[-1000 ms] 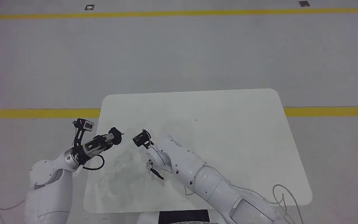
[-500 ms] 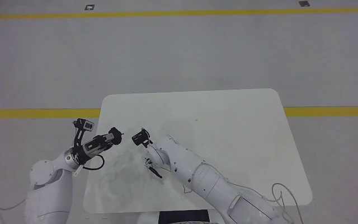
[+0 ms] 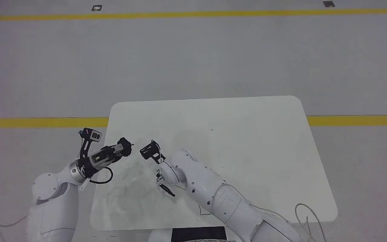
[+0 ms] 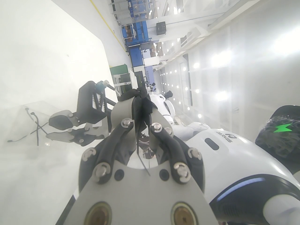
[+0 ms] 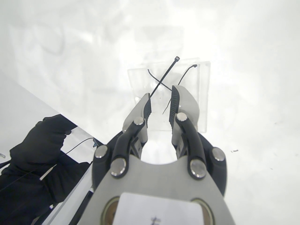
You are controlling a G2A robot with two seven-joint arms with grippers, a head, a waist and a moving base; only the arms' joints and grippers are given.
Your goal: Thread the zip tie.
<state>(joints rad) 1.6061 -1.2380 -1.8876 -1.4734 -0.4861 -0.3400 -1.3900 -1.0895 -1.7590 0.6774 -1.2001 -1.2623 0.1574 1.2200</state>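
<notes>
Near tray [image 5: 201, 99], right claw [image 5: 161, 93] spread, left claw [image 4: 140, 105] pinching zip tie [image 4: 143, 162]

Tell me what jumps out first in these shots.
The left gripper stands out, shut on a thin black zip tie over the left side of the white table. Close beside it, the right gripper hangs open above a clear tray, where more black zip ties lie crossed.
</notes>
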